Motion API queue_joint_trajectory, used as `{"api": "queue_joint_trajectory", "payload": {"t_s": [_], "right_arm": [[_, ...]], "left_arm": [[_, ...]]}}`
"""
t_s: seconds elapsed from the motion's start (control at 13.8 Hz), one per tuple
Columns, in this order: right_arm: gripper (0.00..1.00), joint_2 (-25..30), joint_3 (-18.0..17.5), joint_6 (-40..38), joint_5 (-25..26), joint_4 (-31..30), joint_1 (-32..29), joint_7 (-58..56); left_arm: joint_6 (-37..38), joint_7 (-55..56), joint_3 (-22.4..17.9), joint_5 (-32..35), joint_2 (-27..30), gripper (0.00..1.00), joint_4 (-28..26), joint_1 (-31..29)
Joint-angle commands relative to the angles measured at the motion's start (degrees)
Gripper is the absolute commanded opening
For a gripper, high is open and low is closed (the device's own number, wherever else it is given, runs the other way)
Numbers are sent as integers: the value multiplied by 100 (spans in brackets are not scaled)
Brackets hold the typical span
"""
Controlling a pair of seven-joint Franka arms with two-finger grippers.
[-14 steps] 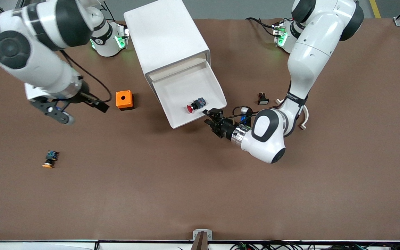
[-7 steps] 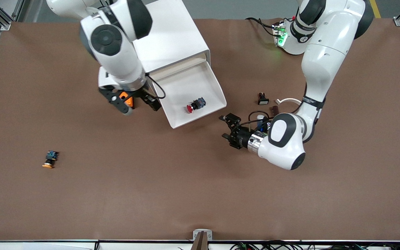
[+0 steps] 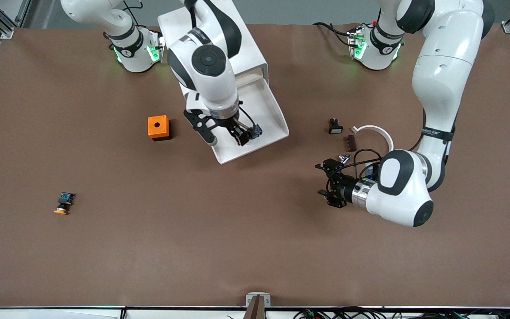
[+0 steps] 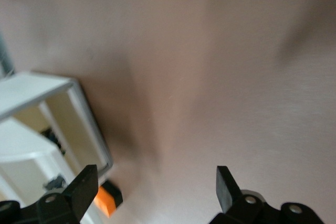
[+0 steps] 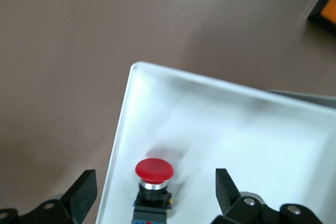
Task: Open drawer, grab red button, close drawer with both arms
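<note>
The white cabinet (image 3: 213,44) has its drawer (image 3: 264,106) pulled open. The button, with red cap, black body and blue rear end, lies in the drawer near its front rim. In the front view only its blue end (image 3: 256,130) shows beside my right gripper's finger. In the right wrist view the button (image 5: 154,170) sits between the spread fingers. My right gripper (image 3: 225,135) (image 5: 155,191) is open well above the button, not touching it. My left gripper (image 3: 323,179) (image 4: 156,183) is open and empty, well above bare table, off the drawer toward the left arm's end.
An orange box with a hole (image 3: 158,127) stands beside the drawer toward the right arm's end. An orange-capped button (image 3: 62,204) lies nearer the camera there. A small black part (image 3: 335,126), a brown piece (image 3: 351,142) and a white ring (image 3: 376,131) lie near the left arm.
My right arm has swung from the right arm's end of the table to over the open drawer and the button. My left gripper has drawn away from the drawer front toward the left arm's end.
</note>
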State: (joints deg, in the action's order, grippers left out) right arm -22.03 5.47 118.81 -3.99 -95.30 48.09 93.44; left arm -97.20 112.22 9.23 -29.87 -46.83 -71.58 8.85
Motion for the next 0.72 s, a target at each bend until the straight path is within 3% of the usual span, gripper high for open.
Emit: {"api": "queue_joint_trajectory", "payload": {"t_s": [0.0, 0.36, 0.65], "right_arm": [[100, -240, 77, 116, -76, 240, 183, 359], [100, -530, 77, 380, -76, 240, 473, 825], [98, -583, 77, 371, -67, 240, 553, 1018]], "left_arm": [[26, -376, -71, 410, 147, 99, 30, -14], [17, -1105, -9, 2034, 796, 99, 13, 91], [61, -2201, 44, 2502, 1192, 99, -40, 100]]}}
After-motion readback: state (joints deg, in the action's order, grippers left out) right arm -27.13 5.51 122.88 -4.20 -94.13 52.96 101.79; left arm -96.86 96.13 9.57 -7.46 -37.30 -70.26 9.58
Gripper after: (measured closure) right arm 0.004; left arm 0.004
